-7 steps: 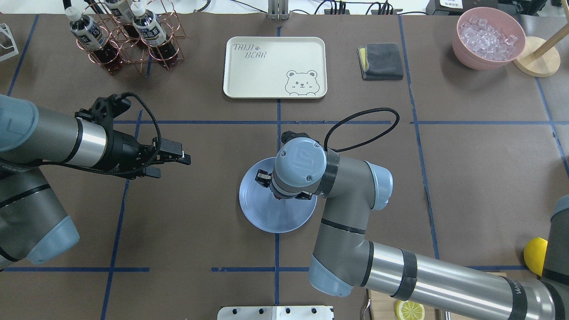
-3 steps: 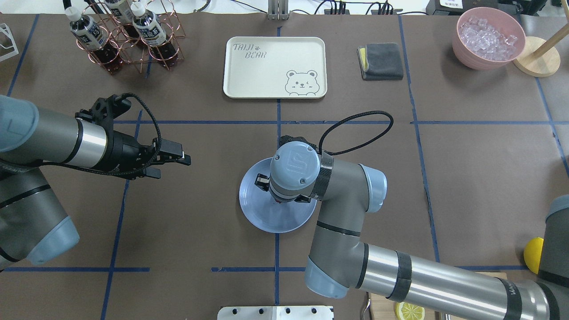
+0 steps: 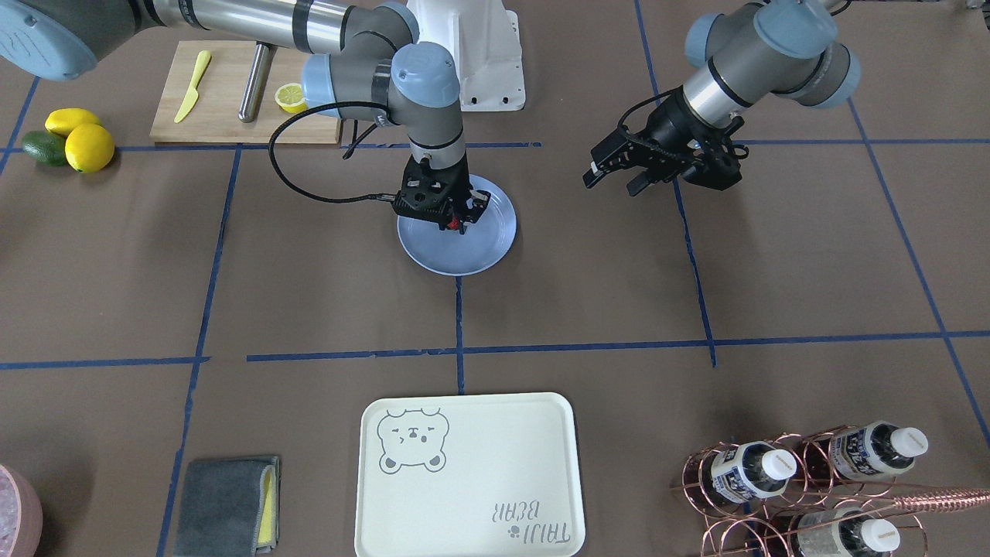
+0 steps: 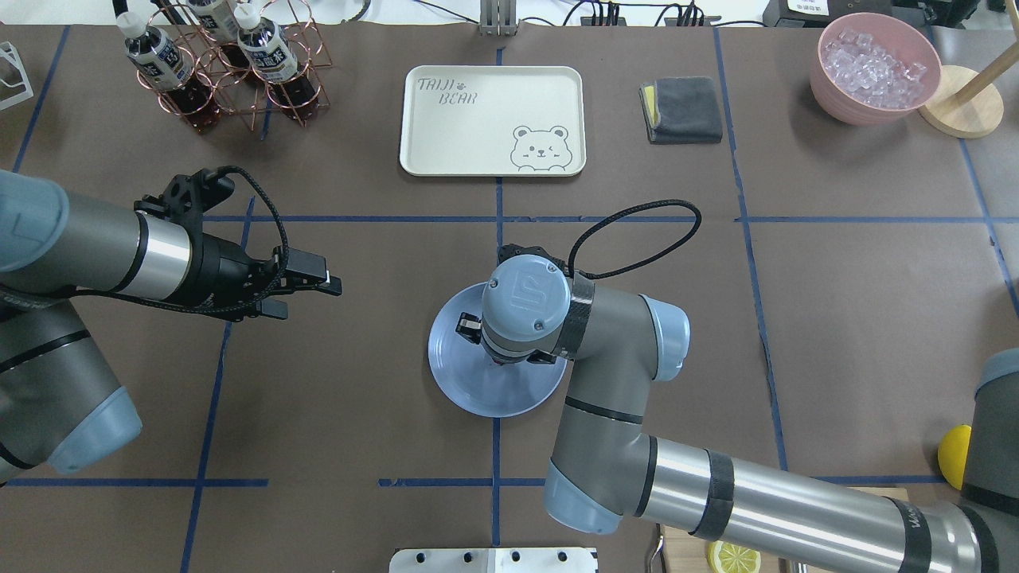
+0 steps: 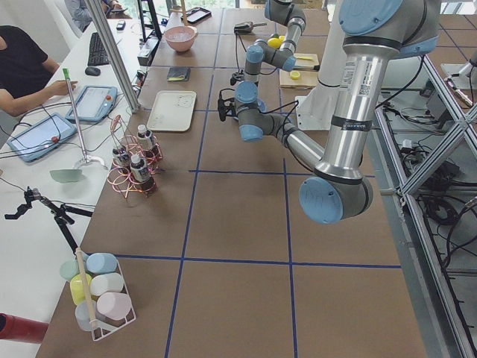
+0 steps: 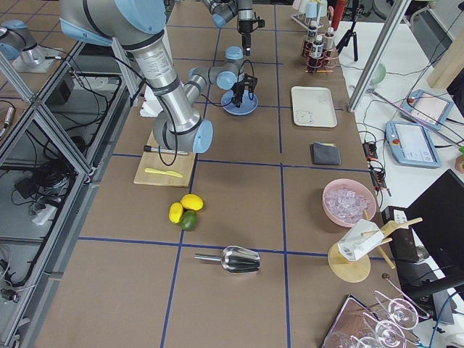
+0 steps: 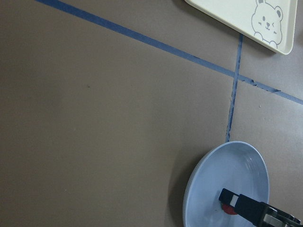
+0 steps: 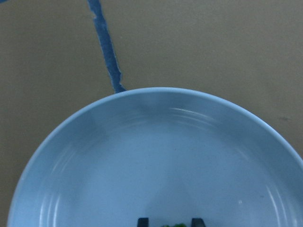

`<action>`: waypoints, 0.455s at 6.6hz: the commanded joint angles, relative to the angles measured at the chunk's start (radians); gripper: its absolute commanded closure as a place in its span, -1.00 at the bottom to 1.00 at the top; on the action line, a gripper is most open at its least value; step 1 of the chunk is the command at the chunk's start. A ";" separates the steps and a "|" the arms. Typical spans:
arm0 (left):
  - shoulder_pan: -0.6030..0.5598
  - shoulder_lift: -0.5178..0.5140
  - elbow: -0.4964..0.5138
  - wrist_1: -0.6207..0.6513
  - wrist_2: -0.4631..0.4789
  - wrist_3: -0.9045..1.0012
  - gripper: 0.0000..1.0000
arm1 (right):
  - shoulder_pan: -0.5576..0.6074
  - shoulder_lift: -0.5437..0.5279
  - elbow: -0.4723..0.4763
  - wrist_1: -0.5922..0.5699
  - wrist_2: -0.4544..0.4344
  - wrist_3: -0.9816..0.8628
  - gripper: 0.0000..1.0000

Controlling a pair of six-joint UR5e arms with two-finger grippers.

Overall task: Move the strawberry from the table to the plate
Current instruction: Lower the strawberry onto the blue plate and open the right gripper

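Note:
The light-blue plate [image 4: 478, 394] lies at the middle of the table [image 4: 358, 382], on a blue tape line. My right gripper [image 3: 458, 224] points straight down over the plate's centre, close to its surface, shut on the small red strawberry [image 3: 456, 227]. The left wrist view shows the strawberry [image 7: 229, 210] low over the plate [image 7: 236, 165], beside a black finger [image 7: 236, 198]. From the right wrist camera only the two fingertips [image 8: 142, 221] and a bit of green leaf show against the plate [image 8: 142, 156]. My left gripper [image 4: 306, 293] hovers open and empty left of the plate.
A cream bear tray [image 4: 493, 119], a copper bottle rack [image 4: 231, 72], a grey cloth [image 4: 682, 109] and a pink bowl of ice [image 4: 876, 68] line the far side. Lemons [image 3: 81, 139], an avocado [image 3: 42, 148] and a cutting board [image 3: 224, 93] sit near my right base.
My right wrist has shifted slightly left and lowered over the plate, and now hides the red berry in the overhead view. The left arm has not moved.

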 commanded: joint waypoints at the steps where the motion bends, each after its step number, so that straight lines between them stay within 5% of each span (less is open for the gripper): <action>1: 0.000 0.000 -0.001 0.000 0.000 -0.001 -1.00 | -0.001 0.004 -0.004 -0.001 0.000 0.000 -0.99; 3: 0.000 0.000 -0.006 0.000 0.000 -0.006 -1.00 | -0.001 0.010 -0.003 -0.001 0.000 -0.002 -1.00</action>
